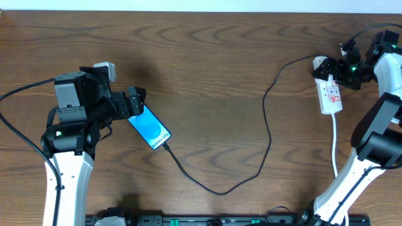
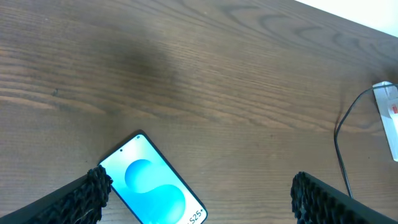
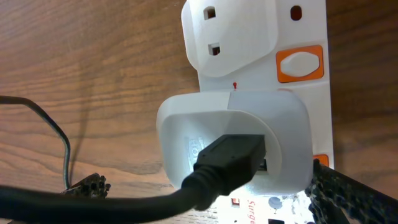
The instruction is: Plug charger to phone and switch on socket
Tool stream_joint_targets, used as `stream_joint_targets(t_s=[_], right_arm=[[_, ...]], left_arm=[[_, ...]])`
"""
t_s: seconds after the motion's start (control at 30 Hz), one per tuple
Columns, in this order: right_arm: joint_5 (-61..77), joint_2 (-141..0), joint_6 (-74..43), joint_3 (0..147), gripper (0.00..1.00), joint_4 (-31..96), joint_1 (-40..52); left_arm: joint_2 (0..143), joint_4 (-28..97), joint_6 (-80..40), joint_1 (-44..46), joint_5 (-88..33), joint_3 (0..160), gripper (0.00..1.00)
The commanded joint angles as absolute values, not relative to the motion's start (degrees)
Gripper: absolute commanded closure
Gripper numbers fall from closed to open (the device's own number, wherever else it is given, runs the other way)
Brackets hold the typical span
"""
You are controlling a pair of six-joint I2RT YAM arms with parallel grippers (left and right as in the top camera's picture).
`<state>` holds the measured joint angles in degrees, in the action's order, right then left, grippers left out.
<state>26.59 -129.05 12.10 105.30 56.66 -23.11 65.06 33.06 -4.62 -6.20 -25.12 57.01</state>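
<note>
The phone [image 1: 151, 130] lies screen up on the wooden table, blue and white, at a slant. My left gripper [image 1: 137, 104] hovers over its upper end, open; in the left wrist view the phone [image 2: 152, 186] lies between the wide-apart fingers [image 2: 84, 198]. The black charger cable [image 1: 267, 135] runs from the phone's lower end in a long loop to the white socket strip [image 1: 331, 94] at the far right. My right gripper [image 1: 344, 68] is open at the strip. Its fingers [image 3: 336, 193] straddle a white adapter [image 3: 249, 127] that holds the black plug [image 3: 230, 155]. An orange switch [image 3: 300, 64] sits beside the adapter.
The strip's white cord [image 1: 335, 144] trails toward the front edge beside the right arm. A black rail [image 1: 220, 220] runs along the front of the table. The far table edge meets a white wall [image 1: 201, 5].
</note>
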Motion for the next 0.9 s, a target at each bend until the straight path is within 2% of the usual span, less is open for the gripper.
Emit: stream_joint_targets(t_s=[0.0,0.87], right_arm=[[27.79,-130.47,11.16,105.91,0.01,57.21,-23.16],[29.3,-133.64,9.67,105.14,0.01,56.99,-21.85]], left_arm=[[65.1,33.19,-4.03,-6.02,-24.77,57.23,0.05],[65.1,33.34,-3.22,-6.02,-24.8,57.23,0.05]])
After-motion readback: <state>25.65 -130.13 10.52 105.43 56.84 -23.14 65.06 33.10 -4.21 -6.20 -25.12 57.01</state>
